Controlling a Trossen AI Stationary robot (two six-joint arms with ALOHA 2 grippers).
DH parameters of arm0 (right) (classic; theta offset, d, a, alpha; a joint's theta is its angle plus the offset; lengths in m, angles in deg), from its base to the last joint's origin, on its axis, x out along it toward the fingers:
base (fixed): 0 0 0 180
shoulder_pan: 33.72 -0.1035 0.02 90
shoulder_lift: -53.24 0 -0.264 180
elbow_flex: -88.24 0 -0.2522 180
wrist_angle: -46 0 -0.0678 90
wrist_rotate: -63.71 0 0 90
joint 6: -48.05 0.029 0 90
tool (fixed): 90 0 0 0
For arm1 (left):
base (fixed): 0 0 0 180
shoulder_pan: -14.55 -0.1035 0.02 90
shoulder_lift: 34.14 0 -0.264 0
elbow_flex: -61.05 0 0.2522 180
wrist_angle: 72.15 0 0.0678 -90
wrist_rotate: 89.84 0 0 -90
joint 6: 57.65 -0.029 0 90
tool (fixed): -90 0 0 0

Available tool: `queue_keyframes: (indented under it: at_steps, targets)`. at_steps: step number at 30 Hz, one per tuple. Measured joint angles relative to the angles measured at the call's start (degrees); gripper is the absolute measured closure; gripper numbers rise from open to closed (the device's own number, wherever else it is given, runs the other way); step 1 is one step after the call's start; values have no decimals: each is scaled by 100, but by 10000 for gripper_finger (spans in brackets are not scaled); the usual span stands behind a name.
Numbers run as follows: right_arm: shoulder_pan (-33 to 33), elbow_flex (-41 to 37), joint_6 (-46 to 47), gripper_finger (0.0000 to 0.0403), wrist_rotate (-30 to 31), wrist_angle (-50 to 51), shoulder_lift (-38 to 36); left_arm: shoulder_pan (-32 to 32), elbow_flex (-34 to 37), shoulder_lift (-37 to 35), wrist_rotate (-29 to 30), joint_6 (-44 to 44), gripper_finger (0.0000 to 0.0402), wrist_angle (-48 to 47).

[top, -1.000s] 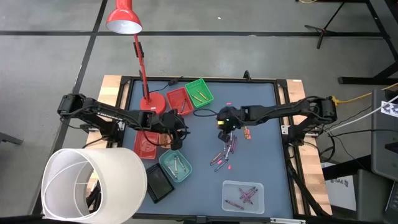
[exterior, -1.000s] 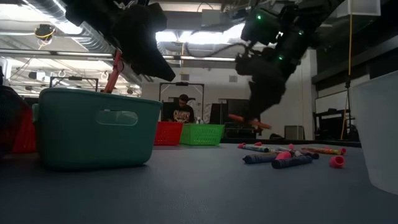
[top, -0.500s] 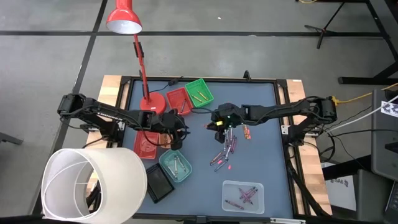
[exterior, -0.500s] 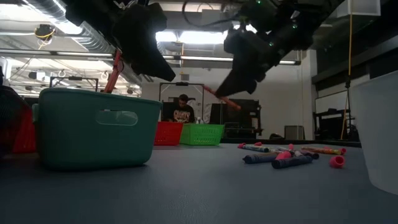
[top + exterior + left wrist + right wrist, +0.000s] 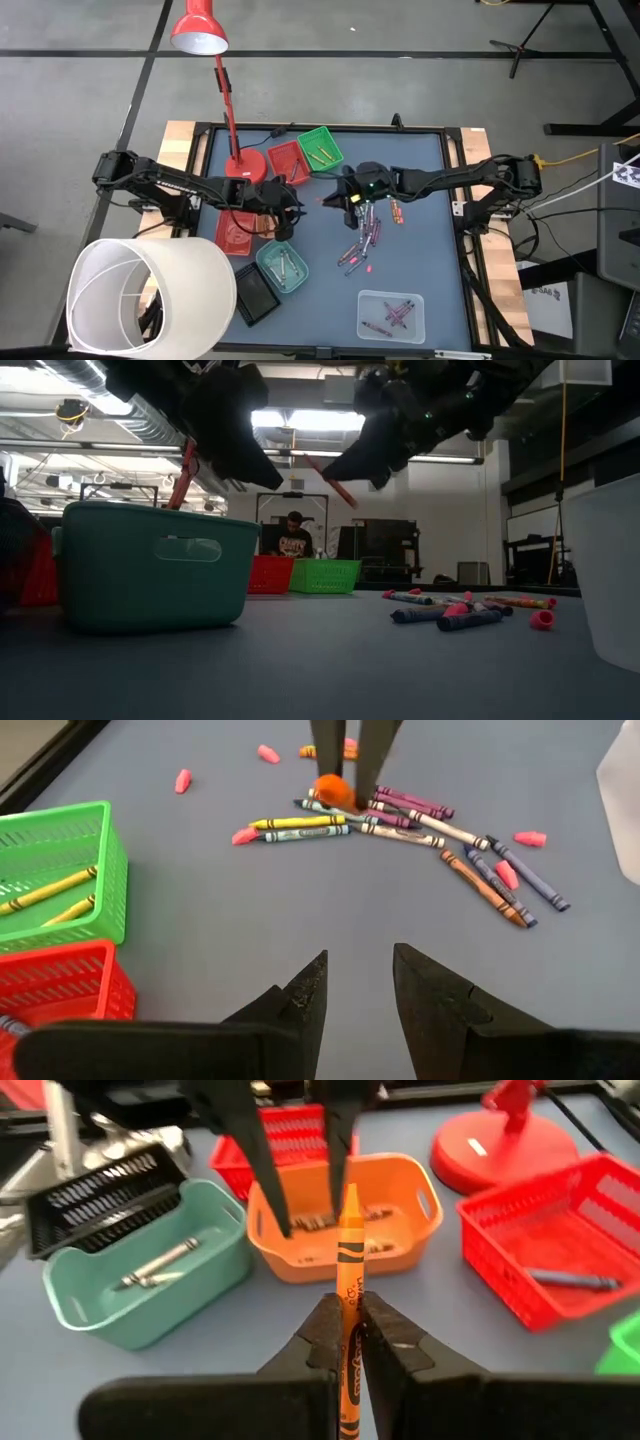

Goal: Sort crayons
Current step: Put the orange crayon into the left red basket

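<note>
My right gripper (image 5: 344,199) hangs over the middle of the table, shut on an orange crayon (image 5: 349,1240) whose tip points up and toward an orange tray (image 5: 410,1240). My left gripper (image 5: 360,988) stands open above that tray, holding nothing, its two fingers (image 5: 250,1150) showing in the right wrist view. A pile of loose crayons (image 5: 364,240) in mixed colours lies flat on the mat, just nearer than the right gripper. My right gripper pinches the orange crayon's wrapped shaft (image 5: 349,1292) between its two fingers. The crayon lies steeply across the fingers and its tip (image 5: 351,1192) sticks out ahead of them. The fingers slant down toward the table's left. The crayon (image 5: 332,480) is lifted clear, slanting tip-up.
A teal tray (image 5: 282,265), black tray (image 5: 255,293), two red trays (image 5: 287,162) (image 5: 233,235), a green tray (image 5: 320,147) and a clear tub (image 5: 392,313) stand around. A red lamp (image 5: 245,165) and a white lampshade (image 5: 150,295) are at the left. Pink stubs (image 5: 182,781) lie scattered.
My right gripper has risen from the crayon pile and tipped up from pointing down to slanting toward the table's left, rolling as it went. The orange crayon has gone up with it, from hanging low over the pile to slanting well above the mat.
</note>
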Motion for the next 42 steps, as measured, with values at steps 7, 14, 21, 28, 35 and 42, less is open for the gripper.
queue_keyframes:
  at_steps: [7, 14, 21, 28, 35, 42]
  targets:
    - [-2, 0, -350, 382, -323, -405, 0, 0, 0, 0, 0, -166, 301, 548]
    - [-2, 0, -427, 382, -564, -592, 0, -13, 0, 0, 0, -458, 301, 1128]
    - [0, 0, -429, 382, -608, -592, 2, -16, 0, 0, -2, -464, 301, 1332]
    - [0, 0, -429, 382, -608, -592, 2, -16, 0, 0, -78, -465, 301, 1356]
    - [0, 0, -429, 382, -572, -594, 2, -15, 0, 0, -92, -463, 301, 1533]
    - [0, 0, -429, 382, -559, -597, 2, -15, 0, 0, -94, -464, 305, 1608]
